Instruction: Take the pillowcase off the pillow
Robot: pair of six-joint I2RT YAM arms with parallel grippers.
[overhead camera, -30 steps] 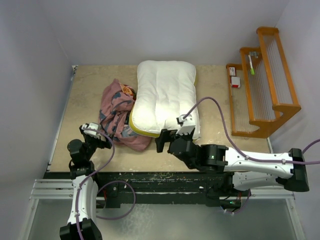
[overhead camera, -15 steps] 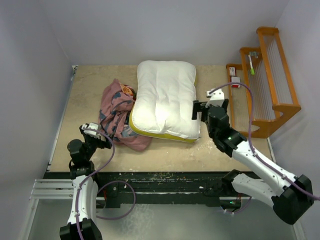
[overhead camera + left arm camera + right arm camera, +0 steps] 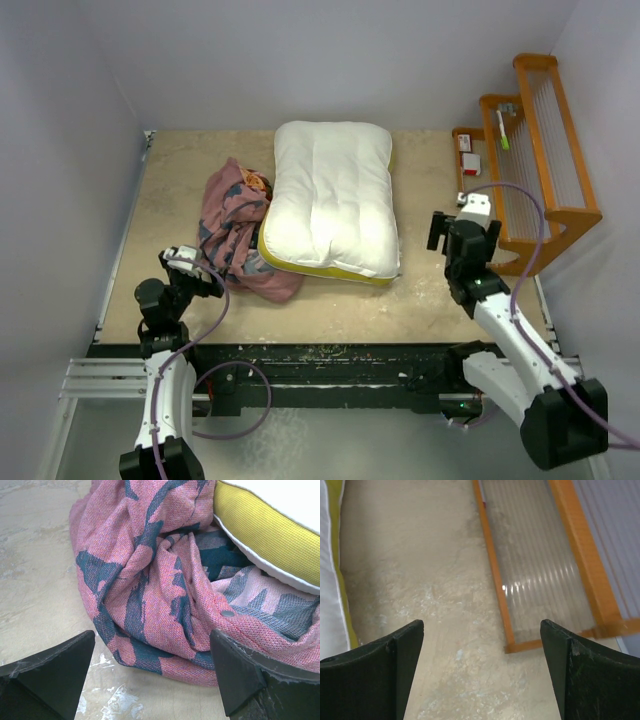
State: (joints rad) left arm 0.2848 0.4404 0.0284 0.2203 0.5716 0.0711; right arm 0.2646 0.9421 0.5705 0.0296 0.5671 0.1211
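The white quilted pillow (image 3: 330,195) lies bare in the middle of the table, its yellow side band along the near edge. The pillowcase (image 3: 235,230) is a crumpled pink-mauve heap with dark patches, lying against the pillow's left side, inside out. My left gripper (image 3: 205,280) is open and empty just in front of the heap; in the left wrist view the pillowcase (image 3: 165,580) fills the frame and the pillow's yellow band (image 3: 265,535) shows at upper right. My right gripper (image 3: 455,225) is open and empty to the right of the pillow, whose edge (image 3: 330,580) shows in the right wrist view.
A wooden rack (image 3: 525,165) with ribbed clear panels stands along the right side, holding a small red-and-white item (image 3: 469,160) and a green-tipped stick (image 3: 502,130). Its orange frame (image 3: 492,565) lies close ahead of my right gripper. Grey walls surround the table.
My right arm has swung from the pillow's near edge out to the right, away from the pillow, and now points at the rack. The pillow settled flat. The left arm has not moved.
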